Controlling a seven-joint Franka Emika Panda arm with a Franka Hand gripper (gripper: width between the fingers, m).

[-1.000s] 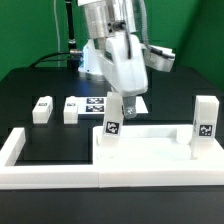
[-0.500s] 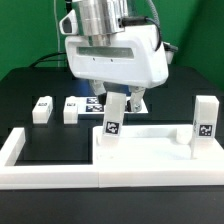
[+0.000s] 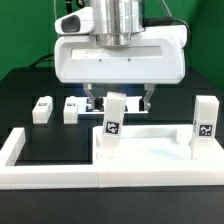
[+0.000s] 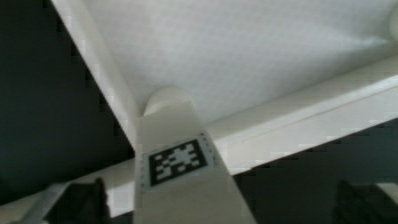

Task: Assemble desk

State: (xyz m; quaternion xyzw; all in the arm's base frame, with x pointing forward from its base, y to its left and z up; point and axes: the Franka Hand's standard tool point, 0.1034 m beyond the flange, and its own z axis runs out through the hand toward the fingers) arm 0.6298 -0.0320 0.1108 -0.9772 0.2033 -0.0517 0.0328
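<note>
The hand point(image 3: 120, 100) is hovering wide open, its fingers flanking the upright leg point(image 3: 113, 120) without touching it, apparently lining up to grip and seat it. That leg is standing at one corner of the tabletop point(image 3: 150, 150). A second leg point(image 3: 205, 120) is standing at an adjacent corner.

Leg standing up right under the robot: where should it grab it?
Grip the leg near its top, on two opposite flat sides, coming straight down from above. It stands upright on the tabletop with square faces, and the open end effector hangs right above it.
</note>
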